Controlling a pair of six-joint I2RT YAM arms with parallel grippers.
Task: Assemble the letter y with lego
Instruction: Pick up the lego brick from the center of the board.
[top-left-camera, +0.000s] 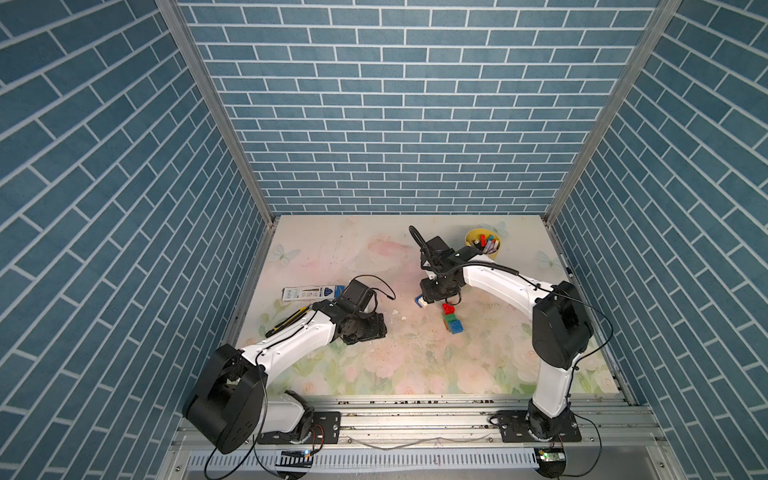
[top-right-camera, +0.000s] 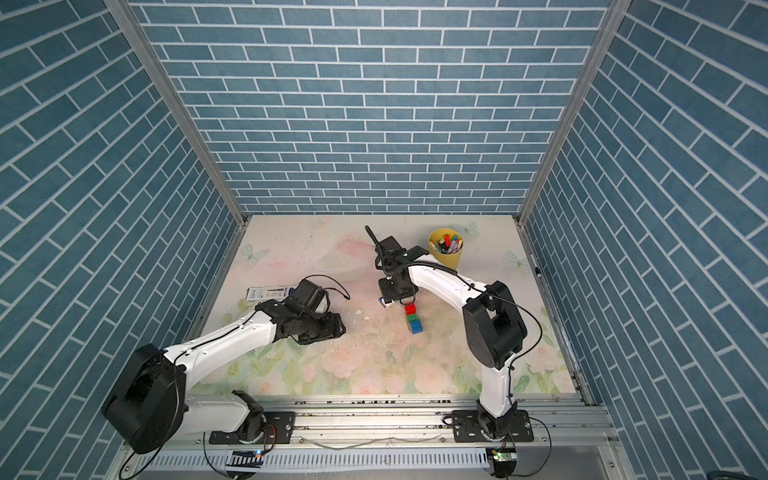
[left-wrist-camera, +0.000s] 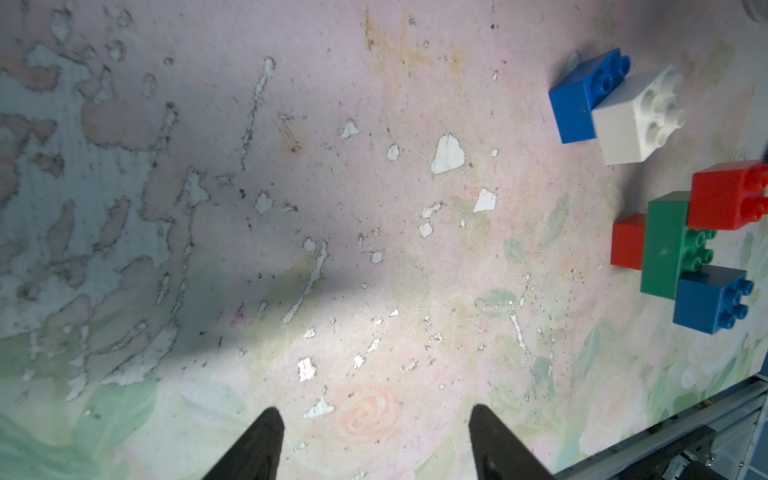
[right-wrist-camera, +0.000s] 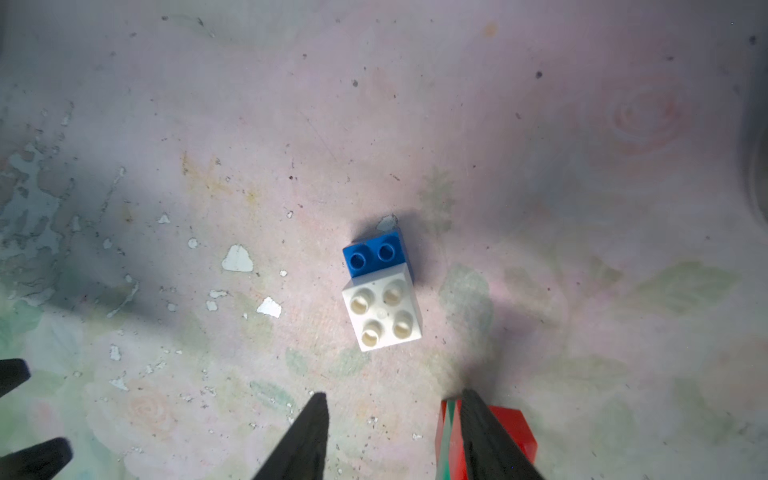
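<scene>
A joined lego cluster (top-left-camera: 451, 318) lies mid-table in both top views (top-right-camera: 413, 319). The left wrist view shows its two red bricks (left-wrist-camera: 727, 195), a green brick (left-wrist-camera: 669, 245) and a blue brick (left-wrist-camera: 710, 299). Apart from the cluster sits a white brick (right-wrist-camera: 382, 311) stacked half over a second blue brick (right-wrist-camera: 374, 253). My right gripper (right-wrist-camera: 392, 399) hovers beside this pair, open and holding nothing. My left gripper (left-wrist-camera: 376, 415) stands open over bare mat, left of the bricks.
A yellow cup (top-left-camera: 484, 245) of marker pens stands at the back right, behind the right arm. A blue-and-white packet (top-left-camera: 309, 292) and a yellow-black tool (top-left-camera: 286, 322) lie by the left arm. A metal rail (top-left-camera: 415, 415) runs along the front edge.
</scene>
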